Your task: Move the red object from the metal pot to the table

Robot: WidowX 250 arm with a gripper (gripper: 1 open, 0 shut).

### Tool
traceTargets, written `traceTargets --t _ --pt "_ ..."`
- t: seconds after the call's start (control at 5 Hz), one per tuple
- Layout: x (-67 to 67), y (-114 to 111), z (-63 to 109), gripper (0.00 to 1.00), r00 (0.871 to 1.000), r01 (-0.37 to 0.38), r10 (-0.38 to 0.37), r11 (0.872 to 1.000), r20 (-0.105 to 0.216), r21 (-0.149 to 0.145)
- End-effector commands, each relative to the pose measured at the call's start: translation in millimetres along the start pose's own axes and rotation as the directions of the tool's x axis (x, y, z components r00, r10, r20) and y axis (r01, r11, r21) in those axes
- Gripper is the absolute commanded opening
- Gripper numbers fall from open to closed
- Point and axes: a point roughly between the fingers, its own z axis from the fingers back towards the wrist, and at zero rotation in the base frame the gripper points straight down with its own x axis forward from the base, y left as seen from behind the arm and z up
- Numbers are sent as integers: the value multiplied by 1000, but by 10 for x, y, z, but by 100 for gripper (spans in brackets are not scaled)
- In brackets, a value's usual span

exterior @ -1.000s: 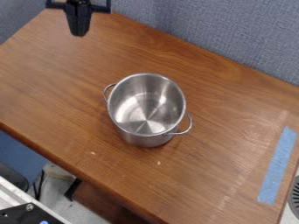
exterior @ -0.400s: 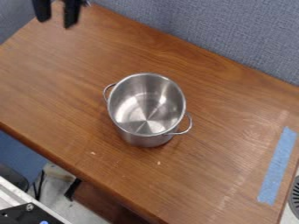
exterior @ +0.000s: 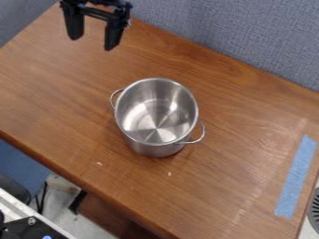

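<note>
Near edge, lower left of frame: dark clutter below the table [exterior: 75, 112], too blurred to identify. Blue tape strip [exterior: 294, 175] at right edge. Metal pot [exterior: 157, 116] mid-frame, upright, inside looks empty. Red object not visible anywhere. Gripper [exterior: 95, 30] upper left, fingers spread wide, holding nothing. Grey-blue wall [exterior: 237, 28] behind.
</note>
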Motion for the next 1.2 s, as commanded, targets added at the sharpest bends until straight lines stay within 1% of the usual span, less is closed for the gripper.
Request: traceTargets --t 0.0,0.2,0.4,0.6,0.8,1.0 --pt "-174 -17 276 100 988 -107 111 993 111 -43" --pt "-584 -361 239 100 986 -76 84 995 147 -62" --pt "-943 -779 69 100 992 -7 22 993 128 -114" --pt "-1118 -1105 -194 100 987 -15 40 987 158 -160" --pt "-901 -927 -439 100 959 -177 220 958 180 -227" --pt "-731 -641 -628 100 914 -309 371 898 162 -313"
